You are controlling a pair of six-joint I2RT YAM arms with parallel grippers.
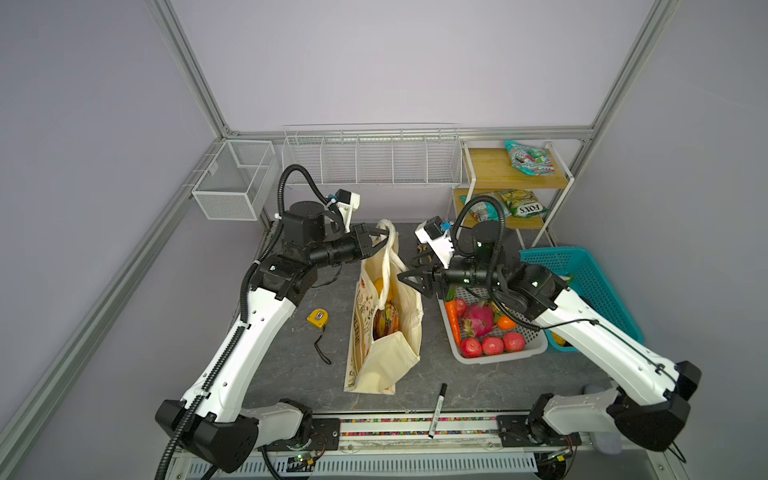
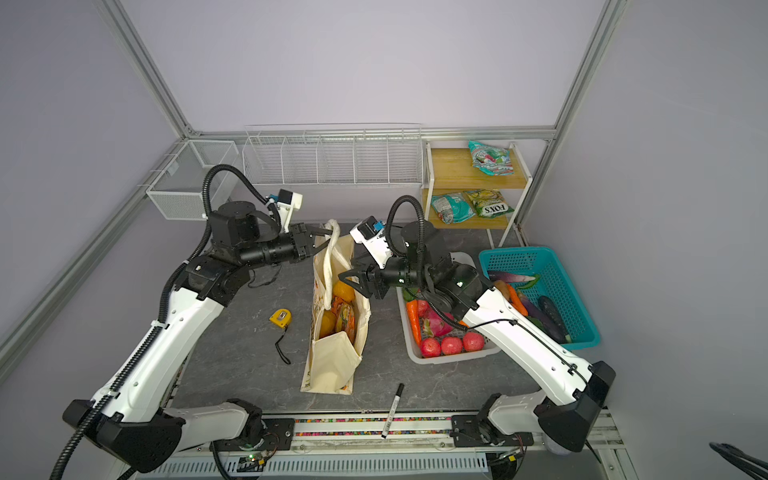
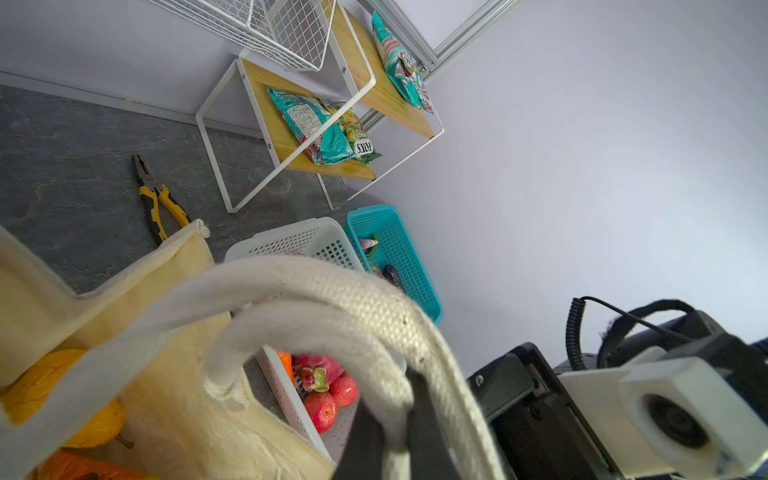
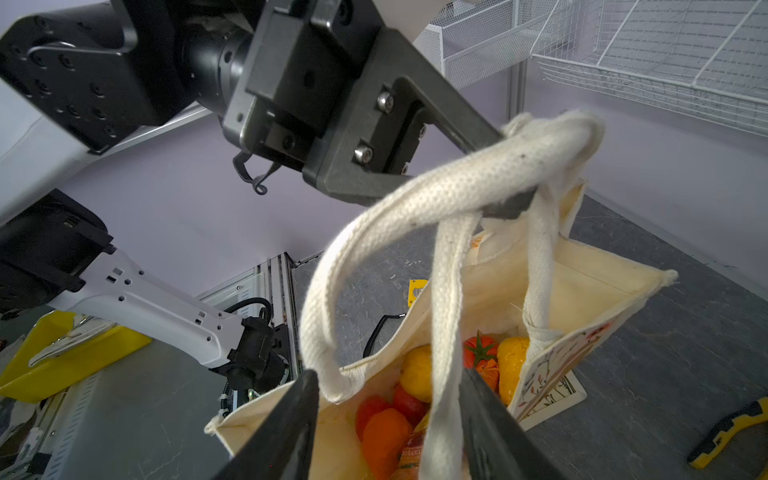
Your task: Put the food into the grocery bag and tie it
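Two claws meet above the grocery bag (image 1: 395,357). The left claw (image 1: 384,237) is clamped on both rope handles (image 4: 478,183) where they bunch together, holding them up over the bag's mouth. Just across from it, the right claw (image 1: 409,270) has its jaws apart. In the right wrist view one handle strand runs down between its fingers (image 4: 286,432); I cannot tell whether it touches either.

Directly below both claws the bag stands upright on the tabletop (image 1: 299,374) with its mouth open. The food is inside: a tomato (image 4: 480,349), a yellow pear (image 3: 97,426), an orange (image 4: 382,436) and the snack packet (image 2: 345,318).

Out past the left claw, apart from the bag, lies a yellow tape measure (image 1: 318,318). Behind the right claw sits a white basket (image 1: 498,356) of toy produce. Beyond that is a teal basket (image 1: 602,291), and farthest off a wooden shelf (image 1: 486,166) holding packets.
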